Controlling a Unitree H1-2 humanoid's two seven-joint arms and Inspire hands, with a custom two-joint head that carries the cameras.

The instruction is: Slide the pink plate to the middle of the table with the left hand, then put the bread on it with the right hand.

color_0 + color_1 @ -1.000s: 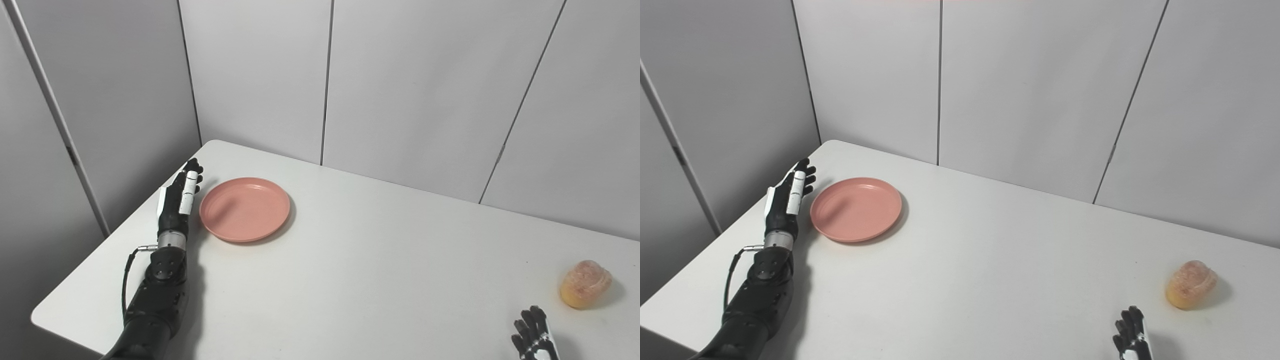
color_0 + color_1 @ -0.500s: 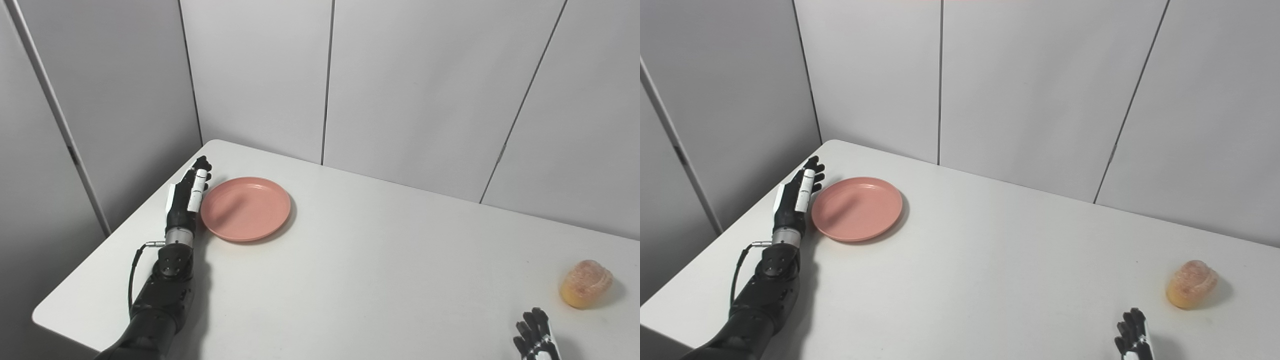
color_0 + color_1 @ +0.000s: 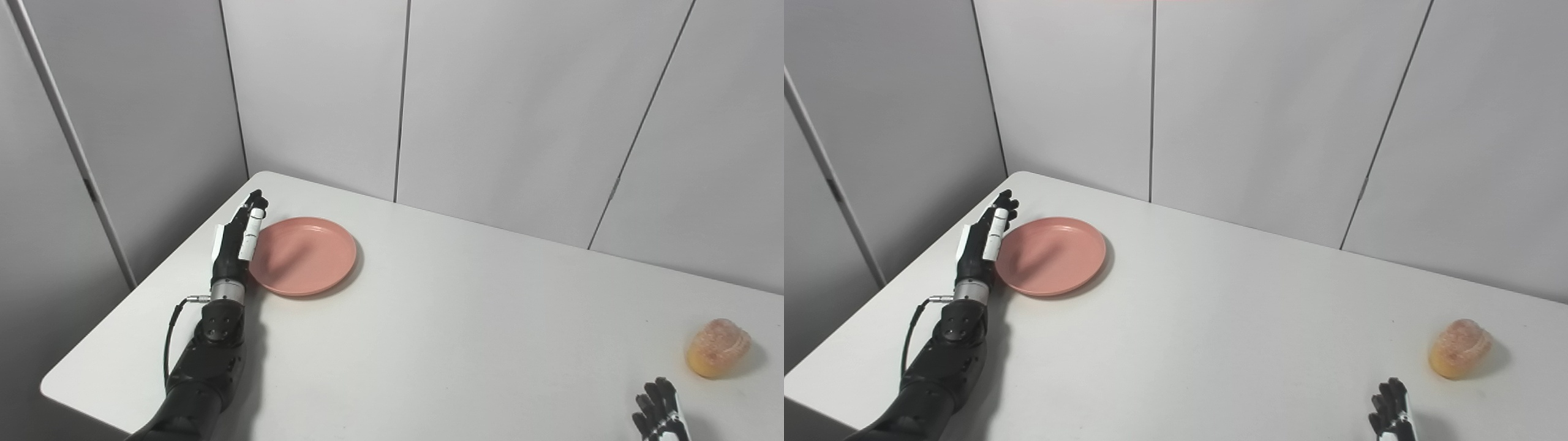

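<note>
My left hand (image 3: 236,245), flat and holding nothing, meets the pink plate (image 3: 304,255); sliding's barely begun, bread (image 3: 717,346) untouched, right hand (image 3: 660,416) unclear.

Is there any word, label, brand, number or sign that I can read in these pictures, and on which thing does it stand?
None: no readable text anywhere.
Round pink plastic plate: plain.
Orange-brown bread roll: unmarked.
White table: bare of print.
Black and white left hand and right hand: no lettering visible.
Grey wall panels: no sign.
</note>
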